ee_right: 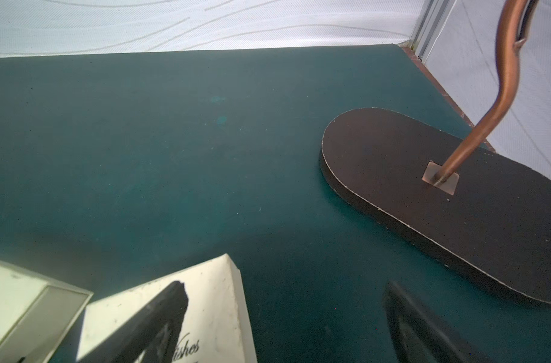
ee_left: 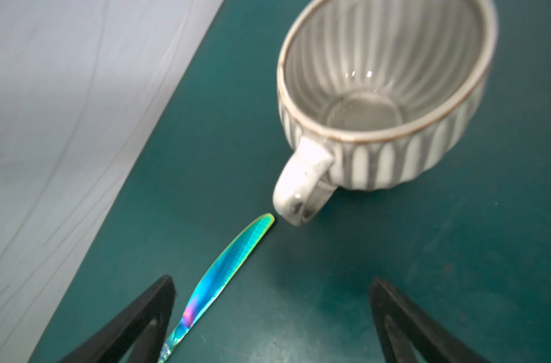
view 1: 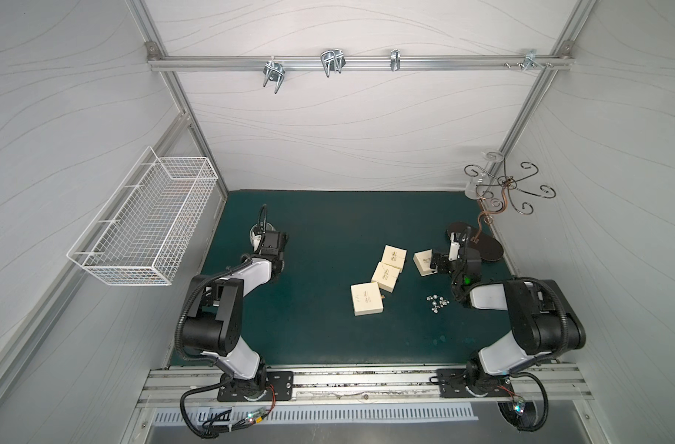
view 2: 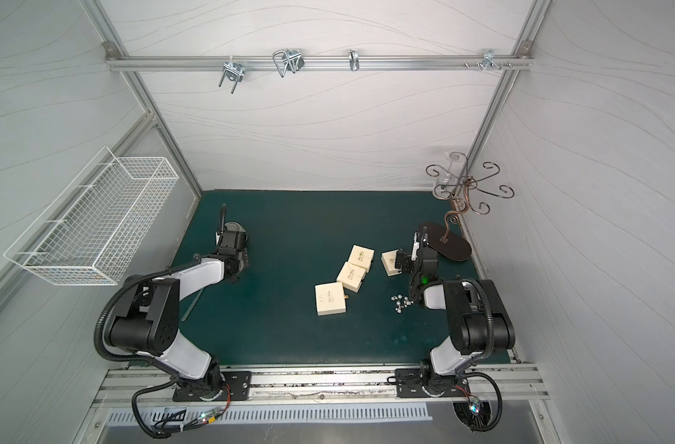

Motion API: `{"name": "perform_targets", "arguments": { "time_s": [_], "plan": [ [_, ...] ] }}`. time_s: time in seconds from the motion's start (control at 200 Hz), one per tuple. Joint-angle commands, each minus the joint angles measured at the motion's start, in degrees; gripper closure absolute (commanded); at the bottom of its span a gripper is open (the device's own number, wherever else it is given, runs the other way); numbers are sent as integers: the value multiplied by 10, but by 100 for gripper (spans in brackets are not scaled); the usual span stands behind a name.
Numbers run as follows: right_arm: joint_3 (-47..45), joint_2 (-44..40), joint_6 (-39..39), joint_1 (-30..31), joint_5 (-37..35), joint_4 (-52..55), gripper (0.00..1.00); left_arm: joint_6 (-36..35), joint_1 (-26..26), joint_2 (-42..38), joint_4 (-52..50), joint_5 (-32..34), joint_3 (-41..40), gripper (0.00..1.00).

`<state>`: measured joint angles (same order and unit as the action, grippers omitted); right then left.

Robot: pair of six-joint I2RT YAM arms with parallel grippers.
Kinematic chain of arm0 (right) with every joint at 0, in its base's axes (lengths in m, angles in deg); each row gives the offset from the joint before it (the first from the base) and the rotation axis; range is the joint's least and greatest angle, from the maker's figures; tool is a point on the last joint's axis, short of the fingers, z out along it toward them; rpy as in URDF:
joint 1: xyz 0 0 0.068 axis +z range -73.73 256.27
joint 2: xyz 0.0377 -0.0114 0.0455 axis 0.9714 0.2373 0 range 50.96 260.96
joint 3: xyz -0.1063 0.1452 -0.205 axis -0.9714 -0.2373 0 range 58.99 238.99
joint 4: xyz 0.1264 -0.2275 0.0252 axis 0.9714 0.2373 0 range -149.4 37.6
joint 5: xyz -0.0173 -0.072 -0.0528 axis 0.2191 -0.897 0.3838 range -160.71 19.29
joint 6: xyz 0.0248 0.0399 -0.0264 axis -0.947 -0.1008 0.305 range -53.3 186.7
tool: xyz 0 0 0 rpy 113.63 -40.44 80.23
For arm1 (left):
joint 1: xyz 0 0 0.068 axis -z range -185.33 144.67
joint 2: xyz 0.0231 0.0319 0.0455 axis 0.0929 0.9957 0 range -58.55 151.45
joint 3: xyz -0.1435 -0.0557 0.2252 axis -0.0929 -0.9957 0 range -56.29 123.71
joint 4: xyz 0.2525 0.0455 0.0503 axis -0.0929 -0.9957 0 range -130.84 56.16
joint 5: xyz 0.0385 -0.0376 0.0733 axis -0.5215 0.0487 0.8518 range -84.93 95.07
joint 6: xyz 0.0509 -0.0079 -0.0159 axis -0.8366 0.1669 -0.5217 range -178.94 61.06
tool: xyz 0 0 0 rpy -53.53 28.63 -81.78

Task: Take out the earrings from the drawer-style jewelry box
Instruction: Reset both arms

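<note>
- Near edge: both arm bases bolted to an aluminium rail (view 1: 366, 378). Green mat (view 1: 328, 334) beyond it.
- Earrings (view 1: 436, 303) (view 2: 400, 301): a small cluster of shiny silver beads lying loose on the mat, outside every box, just beside the right forearm and between it and the nearest cream box (view 1: 366, 299).
- Nearest cream box sits flat, with a small tan tab showing at its far right corner.
- The middle cream box (view 1: 385, 276) and the far cream box (view 1: 394, 258) run diagonally away from it, the last two touching or nearly so.
- Right cream box (view 1: 423, 262) (ee_right: 211, 301): apart from the row, script lettering on its lid.
- Right gripper (ee_right: 285, 287): jaws spread wide and holding nothing. One finger (ee_right: 161, 314) is over the lid of the right cream box and the other is over bare mat. Contact with the lid cannot be told.
- Just past that: the dark oval base (ee_right: 440, 204) of a jewelry stand, with a copper stem (ee_right: 506, 78) rising from it and scroll hooks (view 1: 509, 184) on top, in the far right corner.
- Left side, about as far out: left gripper (ee_left: 272, 281), jaws wide and empty, above the mat.
- An iridescent knife (ee_left: 230, 261) lies beside one of its fingers, its tip close to the handle of a ribbed grey mug (ee_left: 384, 94), which stands upright and empty.
- Left wall: white wire basket (view 1: 147, 226).
- Back wall: metal hooks (view 1: 332, 61) on a crossbar.
</note>
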<state>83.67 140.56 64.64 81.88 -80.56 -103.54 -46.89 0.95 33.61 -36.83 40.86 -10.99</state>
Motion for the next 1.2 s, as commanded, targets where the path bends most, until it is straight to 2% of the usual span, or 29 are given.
{"name": "perform_targets", "arguments": {
  "time_s": [0.0,0.07,0.095,0.15,0.235,0.325,0.39,0.445,0.51,0.58,0.64,1.196],
  "plan": [
    [4,6,3,1,7,-20,1,-61,-2,-10,170,-34,-30,1],
    [4,7,4,1,6,-21,1,-101,-4,-6,262,-58,-65,1],
    [4,6,3,2,6,-20,1,-118,-10,2,334,-68,-83,1],
    [4,7,3,1,6,-20,1,-91,-23,-10,278,-97,-70,1],
    [4,6,3,1,6,-20,1,-94,-29,-33,340,-122,-116,1],
    [4,6,3,2,6,-19,1,-74,-53,-55,449,-166,-192,1],
    [4,5,2,2,5,-19,1,-100,-54,-20,567,-181,-226,1],
    [4,5,2,2,5,-18,1,-87,-49,-44,473,-185,-204,0],
    [4,5,3,2,6,-19,1,-97,-51,-26,530,-187,-215,0],
    [4,5,3,2,6,-19,1,-89,-52,-39,485,-192,-206,0],
    [4,6,3,2,6,-19,1,-93,-52,-32,508,-188,-211,0],
    [4,5,3,2,5,-18,1,-90,-55,-37,497,-195,-209,0]
  ]
}}
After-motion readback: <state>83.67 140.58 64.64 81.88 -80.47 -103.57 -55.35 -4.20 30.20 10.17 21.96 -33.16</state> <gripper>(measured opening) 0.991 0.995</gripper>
